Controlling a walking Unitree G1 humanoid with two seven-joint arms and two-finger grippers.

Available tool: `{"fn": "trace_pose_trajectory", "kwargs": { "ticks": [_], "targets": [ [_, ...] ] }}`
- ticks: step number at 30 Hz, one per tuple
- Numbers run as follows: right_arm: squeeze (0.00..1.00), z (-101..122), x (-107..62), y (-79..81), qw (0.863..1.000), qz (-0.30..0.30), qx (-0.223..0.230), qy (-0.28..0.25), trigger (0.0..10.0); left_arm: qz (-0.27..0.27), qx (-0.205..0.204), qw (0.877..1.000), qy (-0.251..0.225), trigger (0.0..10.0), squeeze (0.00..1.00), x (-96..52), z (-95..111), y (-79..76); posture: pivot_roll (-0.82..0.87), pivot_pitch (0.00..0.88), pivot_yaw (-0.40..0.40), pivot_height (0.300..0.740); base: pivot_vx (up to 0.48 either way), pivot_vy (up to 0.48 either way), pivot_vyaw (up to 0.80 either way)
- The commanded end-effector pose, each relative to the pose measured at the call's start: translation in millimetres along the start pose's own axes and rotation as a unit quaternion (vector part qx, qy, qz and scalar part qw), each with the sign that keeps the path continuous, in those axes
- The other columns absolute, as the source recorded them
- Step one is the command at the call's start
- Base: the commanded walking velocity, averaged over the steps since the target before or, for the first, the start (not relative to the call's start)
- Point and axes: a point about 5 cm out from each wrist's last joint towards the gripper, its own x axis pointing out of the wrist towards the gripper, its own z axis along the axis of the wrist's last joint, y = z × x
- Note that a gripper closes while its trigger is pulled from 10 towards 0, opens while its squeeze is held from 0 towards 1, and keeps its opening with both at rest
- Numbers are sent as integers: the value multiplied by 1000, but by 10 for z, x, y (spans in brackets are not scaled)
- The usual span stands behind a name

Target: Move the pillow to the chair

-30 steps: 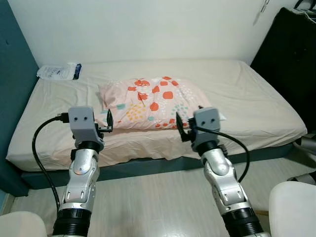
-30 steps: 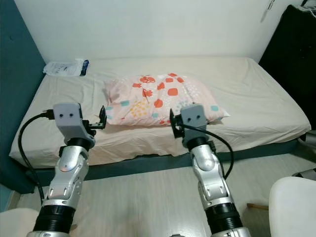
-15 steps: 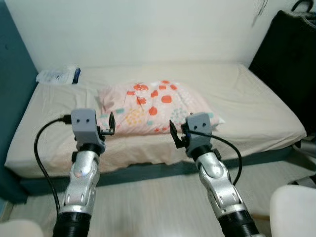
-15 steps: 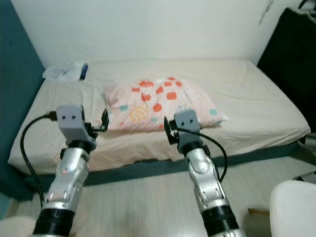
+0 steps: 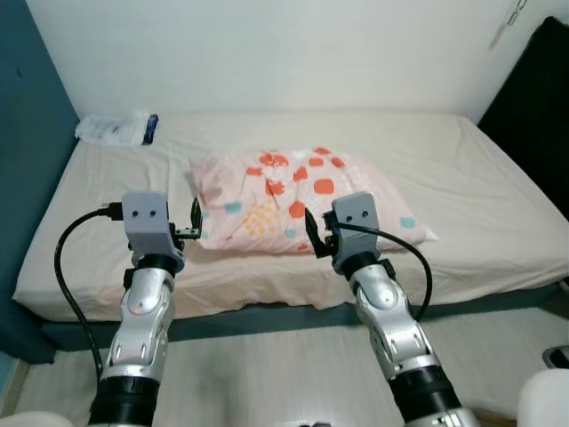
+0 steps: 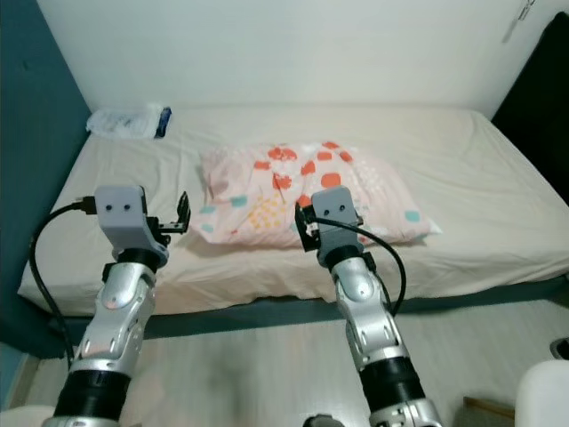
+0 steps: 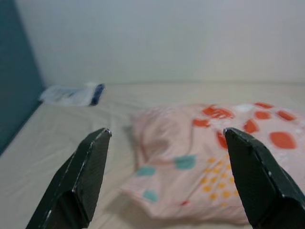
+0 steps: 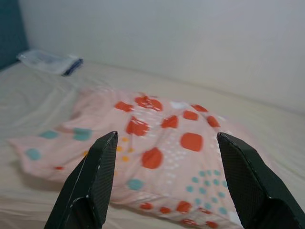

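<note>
You are looking at two silver, jointed arms ending in grey box-shaped wrist housings. Black cables are looping from each housing, and the left gripper (image 5: 196, 222) and right gripper (image 5: 313, 238) are showing long black fingers.

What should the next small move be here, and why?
Probably reach both arms forward to the pillow. The left claw and right claw hang open just short of its near edge, neither touching it, and it lies flat on the bed, facing both.
</note>
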Motion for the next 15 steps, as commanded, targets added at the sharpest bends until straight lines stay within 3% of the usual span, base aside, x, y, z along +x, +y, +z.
{"fn": "trace_pose_trajectory", "kwargs": {
  "ticks": [1, 15],
  "targets": [
    [0, -9, 4, 20, 1000, 4, 5, 6, 10000, 10, 4, 1000, 6, 10000, 0, -21, -28, 63, 21, 89, -24, 740, 285, 0, 0],
    [0, -25, 9, -2, 1000, -4, -4, 9, 10000, 11, 1, 1000, 3, 10000, 0, 12, -18, 28, 17, 70, -21, 740, 279, 0, 0]
  ]
}}
